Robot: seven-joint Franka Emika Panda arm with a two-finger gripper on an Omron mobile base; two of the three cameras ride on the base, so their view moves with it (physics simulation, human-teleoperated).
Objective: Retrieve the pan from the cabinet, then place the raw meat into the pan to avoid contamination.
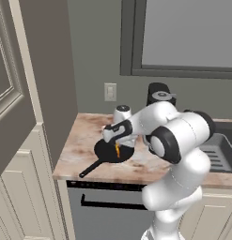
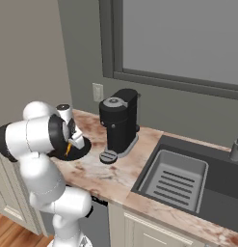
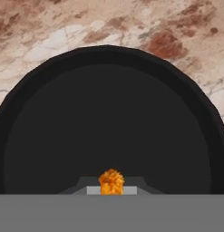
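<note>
The black pan (image 1: 104, 153) lies on the marble counter (image 1: 80, 154), with its long handle (image 1: 89, 169) pointing toward the front edge. My gripper (image 1: 118, 144) hangs just above the pan's middle, shut on the raw meat (image 1: 118, 150), a small orange piece. In the hand view the raw meat (image 3: 111, 181) sits between the fingertips over the pan's dark floor (image 3: 109, 127). From the right side, the meat (image 2: 68, 150) shows above the pan (image 2: 82, 150). The cream cabinet (image 1: 23, 187) stands at the left with its upper door (image 1: 9, 93) swung open.
A black coffee machine (image 2: 119, 123) stands to the right of the pan, with a small grey-rimmed dish (image 2: 109, 156) at its foot. A sink (image 2: 176, 181) lies to the right. The dark dishwasher front (image 1: 108, 211) is below the counter.
</note>
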